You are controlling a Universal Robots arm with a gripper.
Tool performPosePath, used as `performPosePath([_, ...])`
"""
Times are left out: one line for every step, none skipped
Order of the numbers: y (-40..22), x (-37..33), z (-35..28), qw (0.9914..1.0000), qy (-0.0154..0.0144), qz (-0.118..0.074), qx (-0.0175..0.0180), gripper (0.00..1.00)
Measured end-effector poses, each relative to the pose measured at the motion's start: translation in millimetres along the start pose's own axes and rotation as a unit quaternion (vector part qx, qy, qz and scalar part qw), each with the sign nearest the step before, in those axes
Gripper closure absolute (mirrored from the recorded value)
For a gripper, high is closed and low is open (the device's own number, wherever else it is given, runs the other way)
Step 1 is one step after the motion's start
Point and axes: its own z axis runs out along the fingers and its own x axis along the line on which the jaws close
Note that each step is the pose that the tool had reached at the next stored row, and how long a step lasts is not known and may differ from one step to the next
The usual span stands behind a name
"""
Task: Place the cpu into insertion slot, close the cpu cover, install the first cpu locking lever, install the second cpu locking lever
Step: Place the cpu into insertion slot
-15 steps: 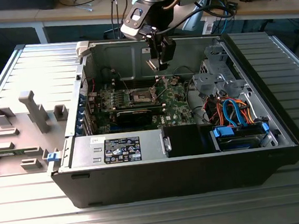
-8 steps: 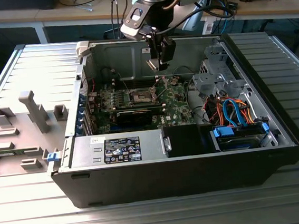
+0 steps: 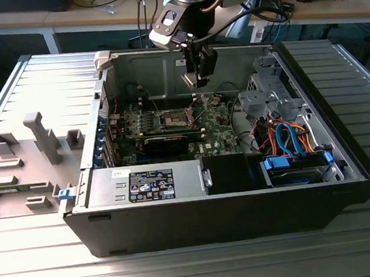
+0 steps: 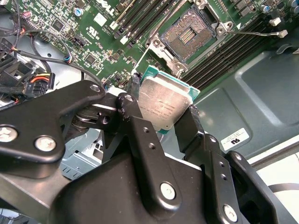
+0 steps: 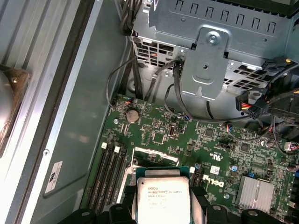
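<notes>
My gripper point(image 3: 196, 78) hangs inside the open computer case, shut on the cpu point(image 4: 163, 100), a flat square chip with a silvery top and a green-tan edge. Black fingers point(image 4: 189, 122) clamp two opposite edges of the chip, which also appears in the first wrist view point(image 5: 162, 198). The insertion slot point(image 4: 188, 32) lies open on the green motherboard point(image 3: 216, 119), its dark pin field bare, below and a little to the exterior view's left of the chip point(image 3: 174, 118). Two thin wire levers point(image 4: 254, 32) stick out from the slot, unlatched. The cpu cover point(image 3: 201, 104) seems to stand raised at the slot's edge.
Long memory slots point(image 4: 140, 18) run beside the socket. A black expansion card point(image 3: 166, 142) lies in front of it, and a power supply point(image 3: 147, 183) fills the near side. The grey drive cage point(image 5: 210, 60) and cable bundles point(image 3: 283, 135) crowd the exterior view's right. A grey board with holders lies to the left.
</notes>
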Motion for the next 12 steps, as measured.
performPosePath([0.0, 0.0, 0.0, 1.0, 0.0, 0.0, 0.0, 0.45])
performPosePath([0.0, 0.0, 0.0, 1.0, -0.0001, 0.001, 0.0, 0.45])
performPosePath([0.0, 0.0, 0.1, 1.0, -0.0001, 0.001, 0.0, 0.45])
performPosePath([-0.1, 0.0, 1.7, 0.99999, -0.0004, 0.004, 0.0, 0.45])
performPosePath([-0.2, 0.0, 2.4, 0.99999, -0.0004, 0.005, -0.0001, 0.45])
performPosePath([-0.2, 0.0, 2.4, 0.99999, -0.0004, 0.005, -0.0001, 0.45])
performPosePath([-0.2, 0.0, 2.4, 0.99999, -0.0004, 0.005, -0.0001, 0.45])
performPosePath([-0.2, 0.0, 2.4, 0.99998, -0.0005, 0.006, -0.0001, 0.45])
performPosePath([-0.2, 0.0, 2.5, 0.99998, -0.0005, 0.006, -0.0001, 0.45])
performPosePath([-0.3, 0.0, 2.5, 0.99997, -0.0006, 0.007, 0.0, 0.45])
performPosePath([-0.2, 0.0, 2.6, 0.99997, -0.0007, 0.008, -0.0001, 0.45])
performPosePath([-0.2, 0.0, 2.7, 0.99996, -0.0007, 0.008, -0.0001, 0.45])
